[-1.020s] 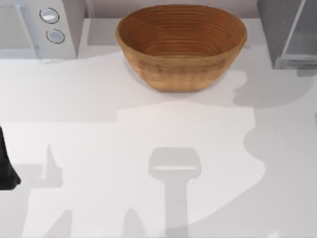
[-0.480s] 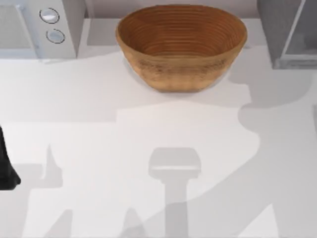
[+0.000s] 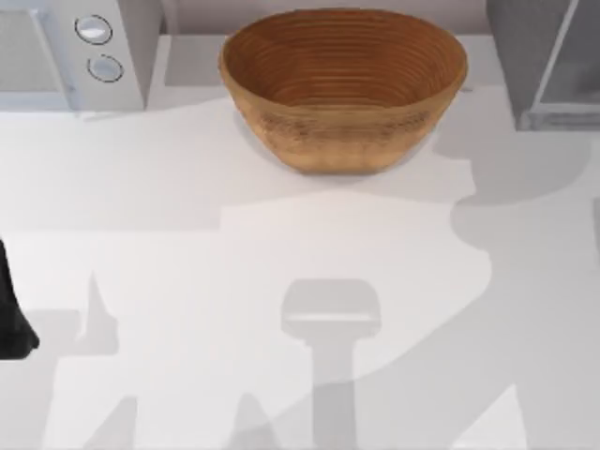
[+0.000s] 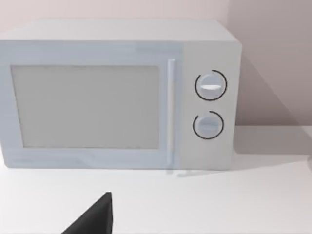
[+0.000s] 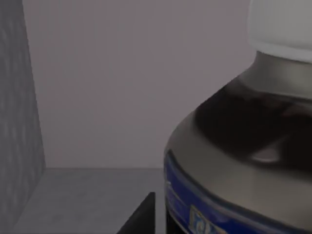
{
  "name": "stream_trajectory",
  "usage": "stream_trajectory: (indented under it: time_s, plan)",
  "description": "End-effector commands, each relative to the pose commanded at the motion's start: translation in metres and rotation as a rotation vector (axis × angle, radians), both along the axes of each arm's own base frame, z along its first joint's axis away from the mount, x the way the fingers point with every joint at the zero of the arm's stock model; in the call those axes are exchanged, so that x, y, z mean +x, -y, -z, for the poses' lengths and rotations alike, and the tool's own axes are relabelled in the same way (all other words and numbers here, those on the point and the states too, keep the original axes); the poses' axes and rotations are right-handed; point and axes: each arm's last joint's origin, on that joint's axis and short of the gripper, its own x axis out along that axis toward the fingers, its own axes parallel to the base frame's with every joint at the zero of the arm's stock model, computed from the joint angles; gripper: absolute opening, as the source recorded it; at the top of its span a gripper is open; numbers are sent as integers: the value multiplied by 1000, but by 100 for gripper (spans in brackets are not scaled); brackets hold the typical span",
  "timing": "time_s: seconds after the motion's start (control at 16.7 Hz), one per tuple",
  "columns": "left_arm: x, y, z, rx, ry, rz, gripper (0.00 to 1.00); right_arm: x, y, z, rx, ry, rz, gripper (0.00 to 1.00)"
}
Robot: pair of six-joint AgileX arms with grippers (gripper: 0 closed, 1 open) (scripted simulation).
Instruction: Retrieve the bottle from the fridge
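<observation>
Microwave (image 3: 70,52) sitting at the desk's (image 3: 187,262) back left corner, bowl (image 3: 343,84) resting at back centre, fridge (image 3: 548,61) standing at back right, bottle (image 5: 243,161) held in the right gripper outside the fridge, left arm (image 3: 11,314) waiting at the desk's left edge.

A white table (image 3: 187,244) crossed by soft grey shadows meets a pale wall (image 4: 273,58).

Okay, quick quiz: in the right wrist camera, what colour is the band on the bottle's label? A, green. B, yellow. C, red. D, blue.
D: in the right wrist view the bottle is held close to the camera outside the fridge, with a blue label band below its dark shoulder and white cap.
</observation>
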Motion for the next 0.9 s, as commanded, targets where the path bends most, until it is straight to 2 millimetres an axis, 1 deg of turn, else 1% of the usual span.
stream_trajectory:
  time_s: [0.42,0.48,0.9]
  plan:
    - [0,0,0,0,0,0,100,0,0,0,0,0,0,2]
    - [0,0,0,0,0,0,100,0,0,0,0,0,0,0]
    - [0,0,0,0,0,0,100,0,0,0,0,0,0,0]
